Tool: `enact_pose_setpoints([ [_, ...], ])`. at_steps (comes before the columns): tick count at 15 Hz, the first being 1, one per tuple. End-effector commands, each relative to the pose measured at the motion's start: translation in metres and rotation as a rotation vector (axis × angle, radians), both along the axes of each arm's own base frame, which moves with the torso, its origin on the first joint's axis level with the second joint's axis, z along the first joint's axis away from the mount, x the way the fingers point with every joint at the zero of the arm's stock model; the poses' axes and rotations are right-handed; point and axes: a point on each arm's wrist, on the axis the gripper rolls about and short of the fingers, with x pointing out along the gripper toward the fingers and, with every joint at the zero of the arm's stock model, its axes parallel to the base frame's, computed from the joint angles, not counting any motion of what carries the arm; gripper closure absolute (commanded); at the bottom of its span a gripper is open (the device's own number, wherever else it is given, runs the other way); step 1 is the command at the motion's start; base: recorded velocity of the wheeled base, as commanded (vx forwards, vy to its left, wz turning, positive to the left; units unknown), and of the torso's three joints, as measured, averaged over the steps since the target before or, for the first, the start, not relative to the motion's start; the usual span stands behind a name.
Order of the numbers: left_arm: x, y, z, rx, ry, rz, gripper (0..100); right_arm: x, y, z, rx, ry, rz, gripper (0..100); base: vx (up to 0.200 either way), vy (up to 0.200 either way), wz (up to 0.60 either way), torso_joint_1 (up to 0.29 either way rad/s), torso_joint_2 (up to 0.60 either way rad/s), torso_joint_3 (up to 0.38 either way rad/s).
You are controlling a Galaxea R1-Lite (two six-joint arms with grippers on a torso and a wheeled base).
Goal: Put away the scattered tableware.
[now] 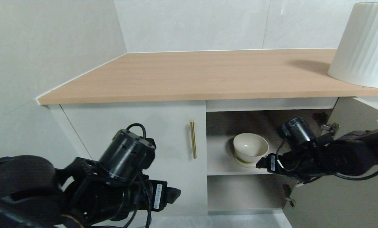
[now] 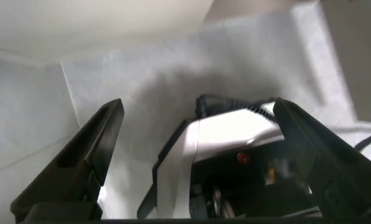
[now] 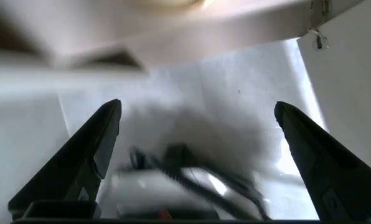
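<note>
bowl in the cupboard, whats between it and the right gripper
Nothing: in the head view the right gripper's fingertip overlaps the edge of the saucer under the bowl.

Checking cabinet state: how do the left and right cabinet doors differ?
The left door is shut; the right door is swung open. The left door shows its front and gold handle; the right door shows its inner face and hinges. Behind the right door's opening sits a cream bowl; the left door hides its side. Both look pale grey.
</note>
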Motion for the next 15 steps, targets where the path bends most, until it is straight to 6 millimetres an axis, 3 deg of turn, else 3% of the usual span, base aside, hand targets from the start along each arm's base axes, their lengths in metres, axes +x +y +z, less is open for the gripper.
enact_pose_setpoints([
  [1, -0.027, 0.030, 0.036, -0.096, -0.125, 0.013, 0, -0.075, -0.011, 0.042, 0.035, -0.107, 0.171, 0, 0.000, 0.000, 0.00, 0.000, 0.00, 0.000],
  [3, -0.038, 0.045, 0.039, -0.121, -0.142, 0.024, 0, -0.107, -0.020, 0.057, 0.076, -0.166, 0.238, 0, 0.000, 0.000, 0.00, 0.000, 0.00, 0.000],
  [5, -0.039, 0.047, 0.039, -0.123, -0.142, 0.028, 0, -0.110, -0.021, 0.059, 0.078, -0.175, 0.239, 0, 0.000, 0.000, 0.00, 0.000, 0.00, 0.000],
  [6, -0.041, 0.064, 0.046, -0.204, -0.265, 0.088, 0, -0.133, -0.036, 0.072, 0.067, -0.156, 0.242, 0, 0.000, 0.000, 0.00, 0.000, 0.00, 0.000],
  [7, -0.043, 0.070, 0.046, -0.203, -0.314, 0.089, 0, -0.140, -0.041, 0.076, 0.064, -0.142, 0.247, 0, 0.000, 0.000, 0.00, 0.000, 0.00, 0.000],
  [9, -0.044, 0.077, 0.041, -0.137, -0.333, 0.068, 0, -0.147, -0.046, 0.079, 0.063, -0.143, 0.246, 0, 0.000, 0.000, 0.00, 0.000, 0.00, 0.000],
  [15, -0.041, 0.075, 0.039, -0.117, -0.326, 0.057, 0, -0.143, -0.043, 0.072, 0.041, -0.114, 0.247, 0, -0.033, 0.000, 0.00, 0.000, 0.00, 0.002],
])
